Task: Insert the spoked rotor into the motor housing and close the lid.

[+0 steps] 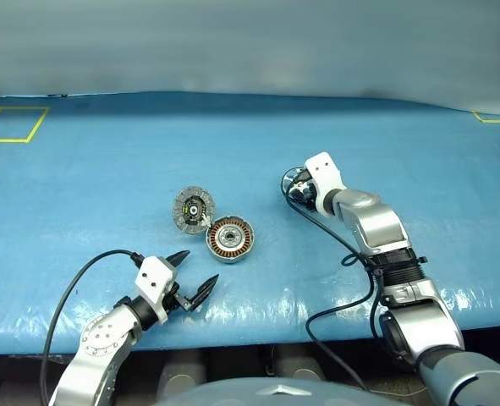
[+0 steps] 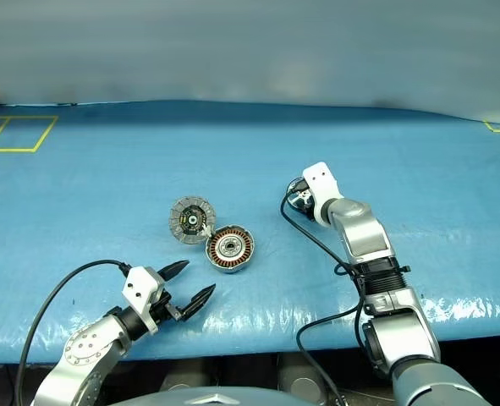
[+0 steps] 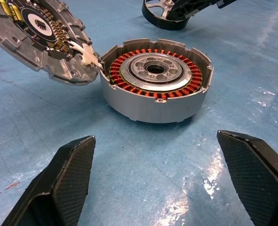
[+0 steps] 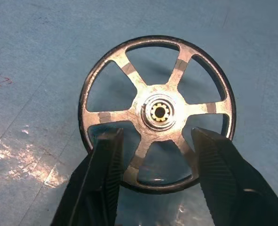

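**Right wrist view: rotor sits between the fingers**

You have the spoked rotor (image 4: pixel 157 113) flat on the blue table (image 1: pixel 80 194), right gripper (image 4: pixel 153 155) straddling its near rim, part-closed, grip unconfirmed. Motor housing (image 1: pixel 230 238) lies leftward, nearer the wide-open left gripper (image 1: pixel 192 275).

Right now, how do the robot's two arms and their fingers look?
Both arms are silver-grey metal with black joints. Each wrist carries a white block, and a black cable loops along each arm. The left gripper and the right gripper each have two black, pointed fingers with a fine textured inner face.
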Controlling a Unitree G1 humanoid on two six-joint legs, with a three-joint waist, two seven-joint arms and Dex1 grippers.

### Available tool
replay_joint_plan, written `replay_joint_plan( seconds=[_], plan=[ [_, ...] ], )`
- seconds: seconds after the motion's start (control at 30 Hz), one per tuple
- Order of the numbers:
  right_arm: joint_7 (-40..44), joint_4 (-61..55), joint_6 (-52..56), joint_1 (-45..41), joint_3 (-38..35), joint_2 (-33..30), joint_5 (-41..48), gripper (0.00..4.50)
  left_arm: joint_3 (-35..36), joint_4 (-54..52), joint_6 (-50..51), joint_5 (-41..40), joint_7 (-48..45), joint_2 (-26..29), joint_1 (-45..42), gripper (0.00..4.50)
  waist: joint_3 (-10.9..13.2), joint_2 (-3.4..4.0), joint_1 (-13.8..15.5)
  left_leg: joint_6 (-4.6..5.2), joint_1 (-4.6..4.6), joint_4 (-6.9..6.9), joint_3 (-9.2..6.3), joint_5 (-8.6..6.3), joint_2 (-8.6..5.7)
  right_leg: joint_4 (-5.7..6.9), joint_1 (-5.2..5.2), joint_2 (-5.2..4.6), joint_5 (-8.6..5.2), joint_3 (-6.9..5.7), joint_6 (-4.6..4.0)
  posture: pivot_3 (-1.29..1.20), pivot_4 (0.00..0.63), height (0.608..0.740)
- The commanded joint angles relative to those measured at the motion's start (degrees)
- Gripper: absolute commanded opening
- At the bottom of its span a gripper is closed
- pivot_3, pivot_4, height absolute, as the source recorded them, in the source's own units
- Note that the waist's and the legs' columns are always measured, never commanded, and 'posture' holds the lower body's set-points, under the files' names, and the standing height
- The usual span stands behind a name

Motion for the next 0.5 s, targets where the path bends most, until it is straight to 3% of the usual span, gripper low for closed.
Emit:
replay_joint_plan(
  seconds=[0.03, 0.07, 0.23, 0.4, 0.5],
  plan=[
    [-0.5, 0.6, -0.1, -0.2, -0.9, 0.8, 0.4, 1.37, 0.2, -1.3, -0.9, 0.1, 0.1, 0.1, 0.3, 4.50, 0.0, -0.03, 0.0, 0.00, 0.01, -0.01, 0.00, 0.00, 0.00, 0.00, 0.00, 0.00, 0.00, 0.01, 0.00, 0.00, 0.150, 0.740],
    [-0.5, 0.6, 0.0, -0.1, -0.9, 0.8, 0.4, 1.12, 0.2, -1.3, -1.0, 0.1, 0.2, 0.0, 0.4, 4.50, -0.1, -0.08, 0.0, 0.00, 0.01, -0.01, -0.02, 0.00, 0.00, 0.00, 0.02, 0.00, 0.00, -0.01, 0.00, 0.00, 0.150, 0.740],
    [-0.6, 0.3, 0.3, 0.3, -0.9, 0.9, 0.5, 1.02, 0.1, -1.3, -1.0, 0.2, 0.2, 0.0, 0.5, 4.50, -0.1, -0.10, -0.3, 0.00, 0.10, 0.04, -0.01, 0.00, 0.02, 0.00, 0.09, 0.00, 0.01, 0.02, 0.02, 0.00, 0.150, 0.740],
    [0.2, -2.4, 1.0, 2.0, -0.7, 0.4, 0.6, 0.03, 0.1, -1.3, -1.1, 0.3, 0.3, -0.1, 0.5, 4.50, -0.2, -0.19, -0.9, 0.00, 0.31, 0.05, 0.00, 0.00, 0.06, 0.00, 0.27, -0.01, 0.00, 0.07, 0.03, 0.00, 0.150, 0.740],
    [1.8, -6.6, 2.0, 4.5, 0.4, -0.3, 1.0, 0.03, 0.1, -1.2, -1.2, 0.3, 0.4, -0.2, 0.5, 4.50, -0.2, -0.22, -1.1, 0.01, 0.37, 0.03, 0.06, 0.00, 0.07, 0.00, 0.29, -0.01, -0.01, 0.13, 0.04, 0.00, 0.150, 0.740]
  ],
)
